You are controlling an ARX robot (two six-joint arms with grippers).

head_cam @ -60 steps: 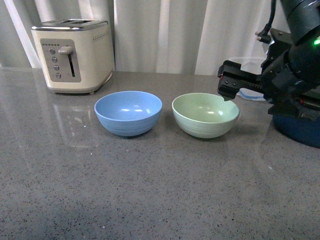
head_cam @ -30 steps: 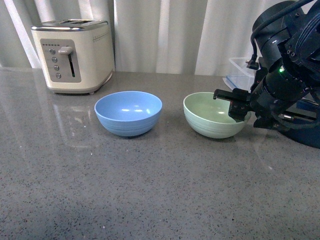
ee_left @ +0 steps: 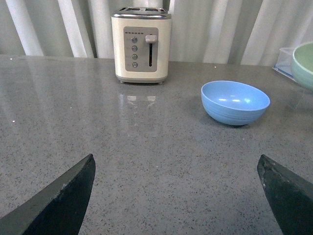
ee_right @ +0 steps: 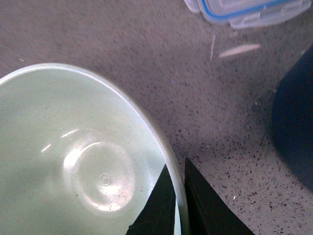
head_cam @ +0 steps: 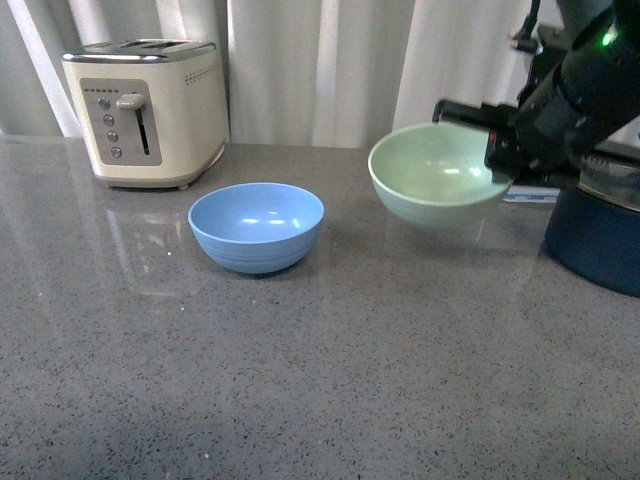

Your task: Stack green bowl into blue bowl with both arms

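Observation:
The pale green bowl (head_cam: 437, 175) hangs in the air above the counter, tilted slightly, right of the blue bowl (head_cam: 257, 225). My right gripper (head_cam: 497, 160) is shut on the green bowl's right rim; in the right wrist view one finger is inside the green bowl (ee_right: 73, 161) and one outside, with my right gripper (ee_right: 179, 196) pinching the rim. The blue bowl (ee_left: 235, 102) rests upright and empty on the counter. My left gripper (ee_left: 176, 196) is open, low over bare counter, well short of the blue bowl. The green bowl's edge (ee_left: 304, 63) shows at the frame's side.
A cream toaster (head_cam: 148, 108) stands at the back left. A dark navy pot (head_cam: 600, 240) sits at the right, close beneath my right arm. A clear container with a blue-edged lid (ee_right: 242, 11) lies behind the green bowl. White curtains close the back.
My right gripper closed on the green bowl's rim and lifted it off the counter, up and slightly back. The blue bowl has not moved.

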